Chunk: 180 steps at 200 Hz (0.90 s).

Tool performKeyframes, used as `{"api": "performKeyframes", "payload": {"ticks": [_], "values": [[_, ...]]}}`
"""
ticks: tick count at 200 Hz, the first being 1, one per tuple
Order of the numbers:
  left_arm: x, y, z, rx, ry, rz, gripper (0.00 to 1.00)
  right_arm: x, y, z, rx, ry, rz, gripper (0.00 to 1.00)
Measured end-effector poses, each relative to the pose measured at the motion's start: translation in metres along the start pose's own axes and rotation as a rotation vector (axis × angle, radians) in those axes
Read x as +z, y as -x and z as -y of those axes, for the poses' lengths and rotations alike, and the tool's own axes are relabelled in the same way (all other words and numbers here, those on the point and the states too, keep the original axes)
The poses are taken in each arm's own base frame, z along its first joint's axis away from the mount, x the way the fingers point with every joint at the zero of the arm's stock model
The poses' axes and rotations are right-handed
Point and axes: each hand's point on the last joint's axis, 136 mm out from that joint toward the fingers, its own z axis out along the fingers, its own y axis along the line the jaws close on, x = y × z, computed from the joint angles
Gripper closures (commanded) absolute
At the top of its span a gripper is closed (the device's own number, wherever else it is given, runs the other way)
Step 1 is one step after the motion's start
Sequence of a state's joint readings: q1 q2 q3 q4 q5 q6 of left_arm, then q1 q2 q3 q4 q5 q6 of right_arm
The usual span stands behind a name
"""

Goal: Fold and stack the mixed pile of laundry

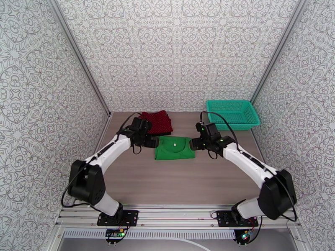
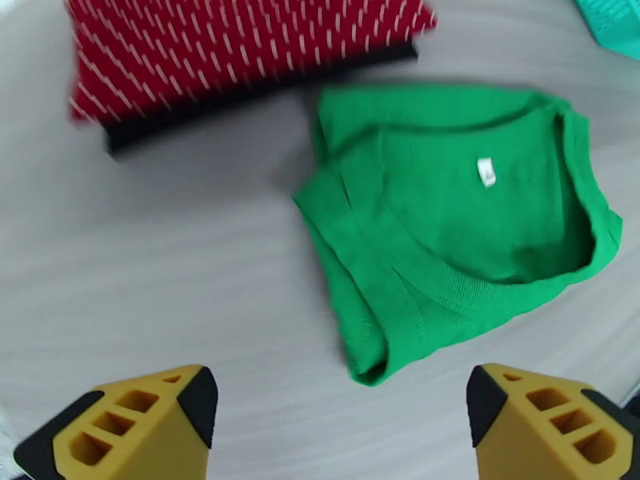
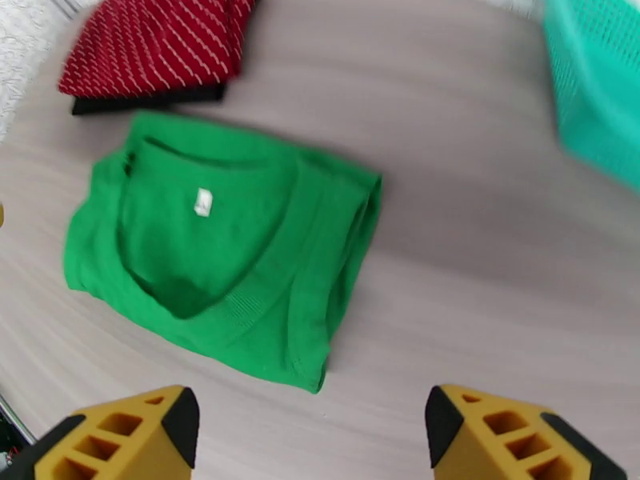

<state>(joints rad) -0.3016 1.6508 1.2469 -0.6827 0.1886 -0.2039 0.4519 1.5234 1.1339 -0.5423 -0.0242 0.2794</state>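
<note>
cloth check: green garment point(image 1: 174, 148) lies folded, left hand point(image 1: 155, 142) open at nine o'clock, right hand point(image 1: 193, 144) open at three.

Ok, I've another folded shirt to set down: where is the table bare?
The widest bare patch of table is the near strip between the green shirt and the arm bases. A smaller one lies at the back, between the red top and the basket. The middle is crowded: the left gripper and right gripper flank the green shirt.

High rear camera overlooks the table point(image 1: 176, 185); both close wrist views share the green garment point(image 2: 448, 234).
</note>
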Motion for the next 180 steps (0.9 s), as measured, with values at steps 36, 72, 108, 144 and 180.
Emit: {"api": "performKeyframes", "payload": {"ticks": [36,72,108,144,180], "values": [[0.036,-0.018,-0.002,-0.049,-0.033,-0.109,0.13,0.035,-0.017,0.022,0.108,-0.018,-0.079,0.22],[0.053,-0.023,-0.001,-0.063,-0.054,-0.140,0.13,0.063,-0.024,0.026,0.158,0.006,-0.113,0.23],[0.060,-0.023,0.002,-0.064,-0.081,-0.143,0.13,0.088,-0.030,0.018,0.186,0.058,-0.160,0.24],[0.066,-0.019,0.006,-0.062,-0.110,-0.137,0.14,0.107,-0.036,0.011,0.224,0.100,-0.194,0.28],[0.087,-0.020,0.005,-0.067,-0.106,-0.173,0.15,0.115,-0.031,0.010,0.251,0.114,-0.191,0.35]]}}
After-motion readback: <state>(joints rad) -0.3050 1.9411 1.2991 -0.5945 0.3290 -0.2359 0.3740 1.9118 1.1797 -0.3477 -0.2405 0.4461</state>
